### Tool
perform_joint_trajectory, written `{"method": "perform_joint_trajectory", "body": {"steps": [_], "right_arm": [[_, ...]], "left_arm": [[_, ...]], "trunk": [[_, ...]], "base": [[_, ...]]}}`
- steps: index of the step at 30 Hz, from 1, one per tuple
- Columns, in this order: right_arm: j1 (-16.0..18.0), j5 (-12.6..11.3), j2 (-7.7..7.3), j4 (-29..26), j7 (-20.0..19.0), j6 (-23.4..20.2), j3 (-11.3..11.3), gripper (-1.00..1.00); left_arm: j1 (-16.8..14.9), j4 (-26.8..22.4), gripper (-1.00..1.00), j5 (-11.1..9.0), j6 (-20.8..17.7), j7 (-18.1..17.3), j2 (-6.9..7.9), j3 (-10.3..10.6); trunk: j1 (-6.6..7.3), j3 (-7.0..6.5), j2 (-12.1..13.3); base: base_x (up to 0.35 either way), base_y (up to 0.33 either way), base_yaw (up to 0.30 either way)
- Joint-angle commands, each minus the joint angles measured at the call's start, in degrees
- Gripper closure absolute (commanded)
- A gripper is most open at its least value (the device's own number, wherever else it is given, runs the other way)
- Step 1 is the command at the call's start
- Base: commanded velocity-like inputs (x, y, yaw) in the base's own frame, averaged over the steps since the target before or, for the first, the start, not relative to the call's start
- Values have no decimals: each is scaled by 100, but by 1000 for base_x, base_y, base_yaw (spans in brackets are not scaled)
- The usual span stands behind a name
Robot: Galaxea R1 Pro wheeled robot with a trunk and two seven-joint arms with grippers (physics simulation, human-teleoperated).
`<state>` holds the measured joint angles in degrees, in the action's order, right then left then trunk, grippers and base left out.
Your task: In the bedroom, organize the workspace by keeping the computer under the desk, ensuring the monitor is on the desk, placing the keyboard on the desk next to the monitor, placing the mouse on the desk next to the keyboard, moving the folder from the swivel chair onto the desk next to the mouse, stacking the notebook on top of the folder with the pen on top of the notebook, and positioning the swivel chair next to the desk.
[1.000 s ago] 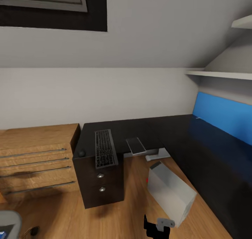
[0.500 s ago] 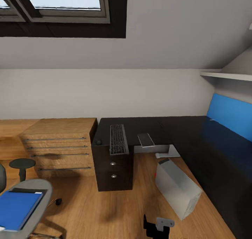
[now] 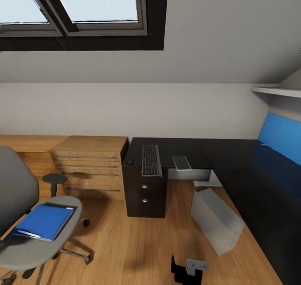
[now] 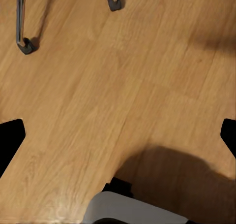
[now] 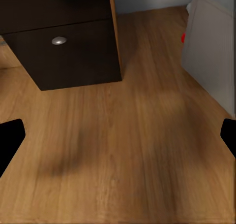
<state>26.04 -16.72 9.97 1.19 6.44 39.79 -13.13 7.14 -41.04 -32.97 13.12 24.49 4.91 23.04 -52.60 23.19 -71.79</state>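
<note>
The view swings left and pulls back, and that brings the swivel chair (image 3: 25,230) fully into the head view at lower left, where earlier only a sliver of its seat peeked in. The blue folder (image 3: 44,221) lies flat on that seat, apart from the desk (image 3: 234,168), so it looks like the robot is lining up to fetch it. On the desk's near end the keyboard (image 3: 151,160) lies lengthwise above the drawers, with the little black mouse (image 3: 130,162) just beside it on the side nearer the wooden chest of drawers (image 3: 90,166). A flat grey slab (image 3: 181,162) rests on the other side of the keyboard; I cannot say what it is. The computer (image 3: 217,220) stands upright on the wood floor (image 3: 125,243) beside the desk, not tucked under it. In the left wrist view, the left gripper (image 4: 118,135) hangs over bare planks with its dark fingertips (image 4: 11,138) wide apart at the frame edges, holding nothing, chrome chair legs (image 4: 22,27) close by. The right gripper (image 5: 118,135) is likewise spread and empty, facing the drawer front (image 5: 61,37) and the computer's grey side. Plenty left: folder, stack, chair, computer.
</note>
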Motion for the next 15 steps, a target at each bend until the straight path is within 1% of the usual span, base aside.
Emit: {"method": "perform_joint_trajectory", "body": {"steps": [1,15], "right_arm": [[6,-24,3,13,31,20,-49,-100],[6,-31,3,13,31,11,-49,-100]], "left_arm": [[-3,-9,-100,-61,33,38,10,43],[-3,-1,-100,-61,27,30,10,43]], "trunk": [[26,-13,37],[333,-264,599]], "base": [[-322,-2,16],[-335,0,3]]}}
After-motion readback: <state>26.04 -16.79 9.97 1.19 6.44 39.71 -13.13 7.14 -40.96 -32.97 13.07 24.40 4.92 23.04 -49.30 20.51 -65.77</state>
